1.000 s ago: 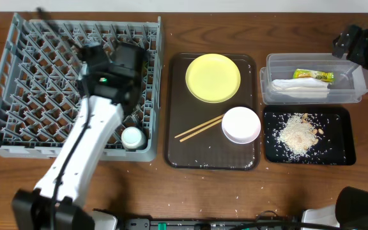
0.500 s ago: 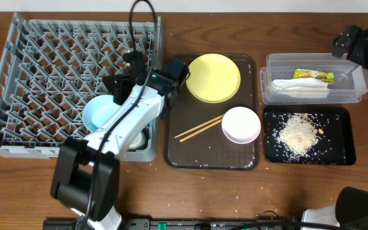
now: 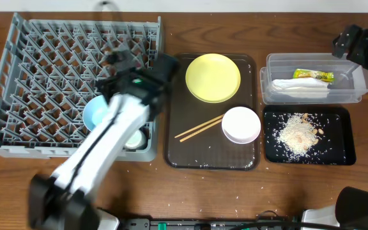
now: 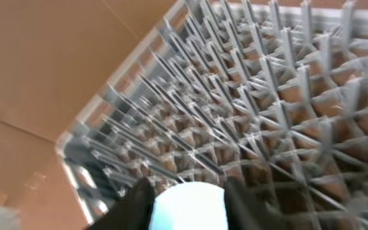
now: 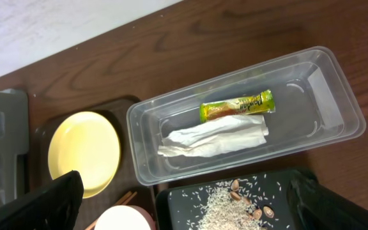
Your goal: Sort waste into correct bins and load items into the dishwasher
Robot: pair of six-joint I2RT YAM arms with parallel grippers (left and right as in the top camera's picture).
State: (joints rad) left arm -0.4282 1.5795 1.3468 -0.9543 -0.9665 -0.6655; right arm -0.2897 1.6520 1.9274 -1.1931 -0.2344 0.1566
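The light-blue bowl [image 3: 96, 114] sits in the grey dishwasher rack [image 3: 37, 76], near its front right, with the small white cup [image 3: 133, 137] beside it. My left gripper [image 3: 117, 70] hovers blurred over the rack's right side. In the left wrist view its fingers [image 4: 133, 206] stand apart, with the bowl [image 4: 187, 201] showing between them. The yellow plate [image 3: 213, 77], white bowl [image 3: 241, 124] and chopsticks [image 3: 199, 128] lie on the brown tray. The wrapper [image 5: 237, 105] and napkin [image 5: 213, 137] lie in the clear tub [image 5: 337, 102]. My right gripper [image 5: 190, 204] hangs wide open and empty above the tub.
The black tray [image 3: 337, 153] in front of the clear tub holds a heap of rice crumbs [image 3: 297, 132]. Loose crumbs dot the brown serving tray [image 3: 177, 153] and the table in front of it. The right arm [image 3: 360, 45] is at the far right edge.
The left arm has shifted slightly over the rack, leaving the blue bowl resting there, and its fingers have parted. The right arm has not moved.
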